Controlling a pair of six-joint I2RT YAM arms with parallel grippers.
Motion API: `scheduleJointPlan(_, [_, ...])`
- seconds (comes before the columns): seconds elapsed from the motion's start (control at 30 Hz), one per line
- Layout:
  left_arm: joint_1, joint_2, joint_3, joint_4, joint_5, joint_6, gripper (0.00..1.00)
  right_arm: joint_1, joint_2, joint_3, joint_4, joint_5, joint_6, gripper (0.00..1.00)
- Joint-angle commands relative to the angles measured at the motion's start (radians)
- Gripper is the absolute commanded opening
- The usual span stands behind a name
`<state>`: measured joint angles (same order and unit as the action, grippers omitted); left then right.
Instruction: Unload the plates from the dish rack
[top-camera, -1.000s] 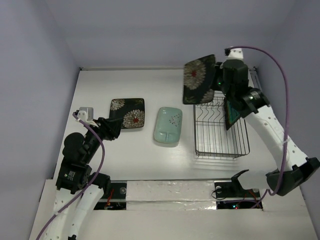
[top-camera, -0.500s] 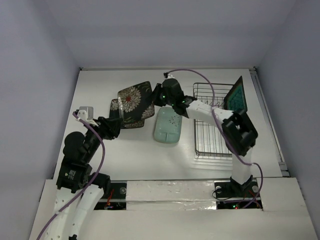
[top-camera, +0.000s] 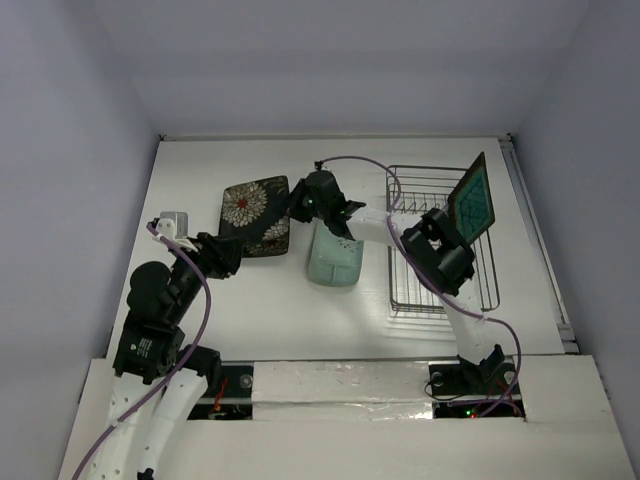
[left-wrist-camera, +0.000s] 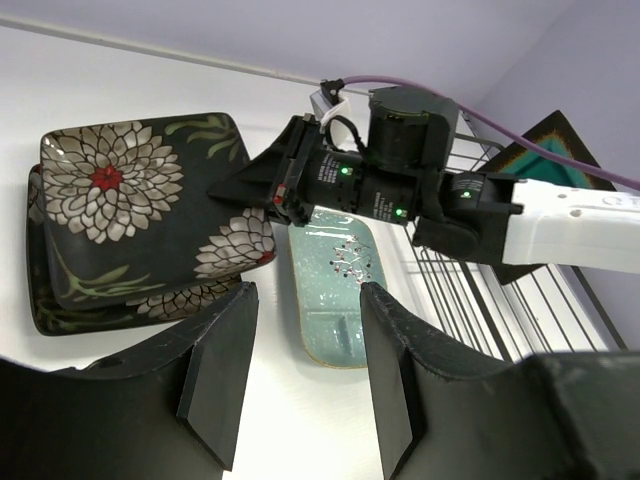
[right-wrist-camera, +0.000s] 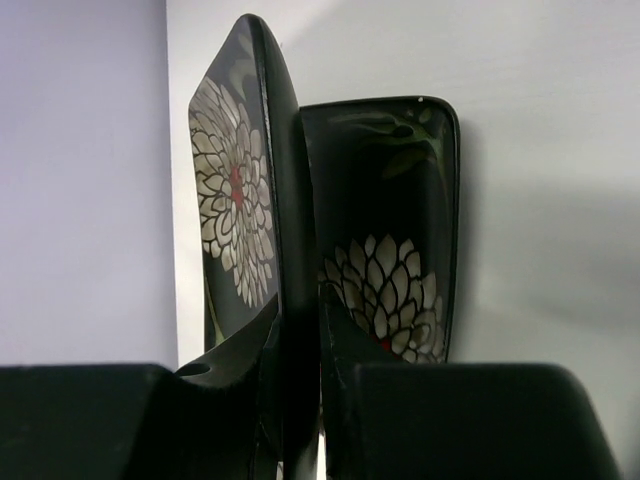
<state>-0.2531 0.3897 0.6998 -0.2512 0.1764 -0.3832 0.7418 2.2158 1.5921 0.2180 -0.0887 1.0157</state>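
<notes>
Pinching the dark square flower-patterned plate (top-camera: 245, 200) edge-on in the right gripper (right-wrist-camera: 298, 318), we judged it best lowered flat onto the matching dark flowered plate (top-camera: 270, 238) before release.

This looks like a robot lab's test cell rather than a kitchen. A white counter (top-camera: 260, 310) is boxed in by blank lavender walls (top-camera: 70, 150) left, far and right. A left arm (top-camera: 150, 330) and right arm (top-camera: 455, 270) are bolted along its near edge, trailing purple cables (top-camera: 203, 300), with a dish rack (top-camera: 420, 300) at right.
</notes>
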Motion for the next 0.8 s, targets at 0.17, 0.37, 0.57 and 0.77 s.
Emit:
scheduleJointPlan(0.17, [0.006, 0.003, 0.0, 0.044, 0.012, -0.003, 0.42, 0.034, 0.015, 0.114, 0.218, 0.012, 0.107, 0.0])
scheduleJointPlan(0.37, [0.006, -0.002, 0.0, 0.043, 0.014, -0.005, 0.42, 0.034, 0.018, 0.098, 0.19, 0.029, 0.098, 0.04])
scheduleJointPlan(0.57, [0.006, -0.006, 0.0, 0.043, 0.014, -0.005, 0.42, 0.044, 0.021, 0.088, 0.162, 0.047, 0.087, 0.16])
scheduleJointPlan(0.77, [0.006, -0.012, 0.0, 0.041, 0.012, -0.006, 0.42, 0.053, 0.033, 0.083, 0.156, 0.055, 0.093, 0.2])
